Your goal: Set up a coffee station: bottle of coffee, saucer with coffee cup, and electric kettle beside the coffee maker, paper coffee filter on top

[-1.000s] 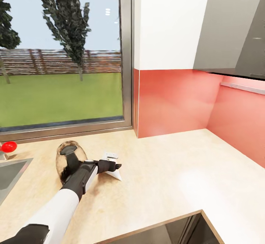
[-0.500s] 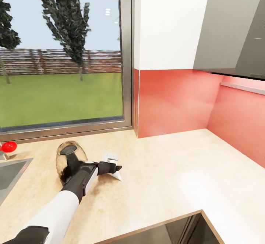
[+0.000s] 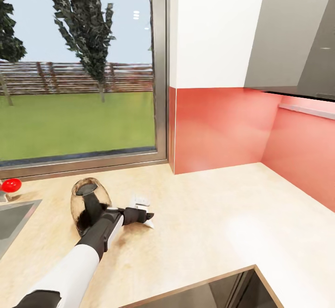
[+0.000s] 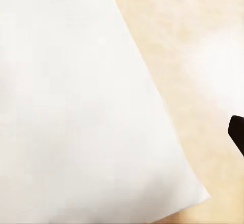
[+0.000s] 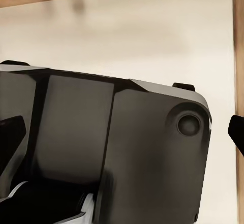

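Since a second ago your left hand [image 3: 148,217] has crept a little back toward you over the paper coffee filter [image 3: 150,223], while the head camera and everything else on the bench [image 3: 223,215] have held their places.

Going left to right: the sink [image 3: 14,219] and a red knob [image 3: 11,185] sit well to the hand's left; the electric kettle [image 3: 88,203] stands just behind the forearm, close to touching it; the filter lies flat on the bench directly under the fingertips. In the left wrist view the filter [image 4: 86,107] is very close, with one dark fingertip [image 4: 237,135] off its edge. I cannot tell whether the hand is clenched on the paper or released.

To do this well, I'd judge you should catch the thin edge squarely and lift straight up, keeping the elbow off the kettle.

Right of the hand the bench runs open to the red wall [image 3: 218,126]; the near edge over a dark opening [image 3: 223,294] lies toward you.
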You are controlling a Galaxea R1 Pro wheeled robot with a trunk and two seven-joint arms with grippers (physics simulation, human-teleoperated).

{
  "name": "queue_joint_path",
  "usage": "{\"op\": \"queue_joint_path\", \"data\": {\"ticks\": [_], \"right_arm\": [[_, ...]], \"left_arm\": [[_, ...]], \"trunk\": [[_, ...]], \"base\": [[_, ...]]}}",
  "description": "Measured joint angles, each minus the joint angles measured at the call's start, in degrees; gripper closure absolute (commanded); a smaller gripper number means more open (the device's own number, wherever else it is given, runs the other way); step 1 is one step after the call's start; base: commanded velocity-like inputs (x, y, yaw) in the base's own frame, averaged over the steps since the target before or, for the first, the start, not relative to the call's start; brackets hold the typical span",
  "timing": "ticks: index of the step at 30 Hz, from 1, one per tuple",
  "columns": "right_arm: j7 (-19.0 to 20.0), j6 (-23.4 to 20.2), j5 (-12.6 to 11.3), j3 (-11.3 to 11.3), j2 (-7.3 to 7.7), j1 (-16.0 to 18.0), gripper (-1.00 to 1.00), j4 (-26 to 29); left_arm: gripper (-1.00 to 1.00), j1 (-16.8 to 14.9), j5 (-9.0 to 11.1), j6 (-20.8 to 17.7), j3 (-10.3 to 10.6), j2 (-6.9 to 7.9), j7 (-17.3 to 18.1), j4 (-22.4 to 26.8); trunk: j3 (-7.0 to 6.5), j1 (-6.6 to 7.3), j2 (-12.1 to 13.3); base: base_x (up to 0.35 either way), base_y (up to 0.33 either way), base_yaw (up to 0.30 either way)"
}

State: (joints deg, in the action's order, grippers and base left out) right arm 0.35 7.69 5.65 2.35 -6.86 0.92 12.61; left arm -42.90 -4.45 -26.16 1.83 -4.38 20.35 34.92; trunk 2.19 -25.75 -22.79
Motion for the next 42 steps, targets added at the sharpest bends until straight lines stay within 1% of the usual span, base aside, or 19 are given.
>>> {"op": "queue_joint_path", "data": {"ticks": [4, 5, 8, 15, 18, 33, 37, 42], "right_arm": [[0.0, 0.0, 0.0, 0.0, 0.0, 0.0, -1.0, -0.01], [0.0, 0.0, 0.0, 0.0, 0.0, 0.0, -1.0, -0.01], [0.0, 0.0, 0.0, 0.0, 0.0, 0.0, -1.0, -0.02], [0.0, 0.0, 0.0, 0.0, 0.0, 0.0, -1.0, -0.01], [0.0, 0.0, 0.0, 0.0, 0.0, 0.0, -1.0, -0.01], [0.0, 0.0, 0.0, 0.0, 0.0, 0.0, -1.0, -0.01], [0.0, 0.0, 0.0, 0.0, 0.0, 0.0, -1.0, -0.02], [0.0, 0.0, 0.0, 0.0, 0.0, 0.0, -1.0, -0.02]], "left_arm": [[-1.0, 0.05, 0.0, -0.07, 0.1, 0.0, 0.16, 0.05], [1.0, 0.05, -0.03, -0.07, 0.13, 0.0, 0.17, 0.05], [1.0, 0.04, 0.03, -0.08, 0.17, 0.0, 0.1, 0.07], [1.0, 0.03, 1.64, -0.45, 0.2, -0.03, 0.56, 0.61], [1.0, 0.03, 1.29, -0.37, 0.21, -0.02, 0.45, 0.83], [1.0, -0.06, 1.35, -0.51, 0.22, -0.04, 0.32, 0.7], [1.0, -0.23, 0.25, -0.67, 0.09, -0.07, 0.31, 1.01], [1.0, -0.65, 0.31, -0.94, 0.07, 0.0, 0.35, 1.09]], "trunk": [[0.0, 0.0, 0.0], [0.0, 0.0, 0.0], [-0.01, 0.0, -0.01], [-0.01, 0.01, -0.04], [-0.01, 0.01, -0.03], [-0.02, 0.01, -0.03], [0.0, 0.0, 0.0], [0.0, 0.0, 0.0]], "base": [[0.0, 0.0, 0.0], [0.0, 0.0, 0.0], [0.0, 0.0, 0.0], [0.0, 0.0, 0.0], [0.0, 0.0, 0.0], [0.0, 0.0, 0.0], [0.0, 0.0, 0.0], [0.0, 0.0, 0.0]]}}
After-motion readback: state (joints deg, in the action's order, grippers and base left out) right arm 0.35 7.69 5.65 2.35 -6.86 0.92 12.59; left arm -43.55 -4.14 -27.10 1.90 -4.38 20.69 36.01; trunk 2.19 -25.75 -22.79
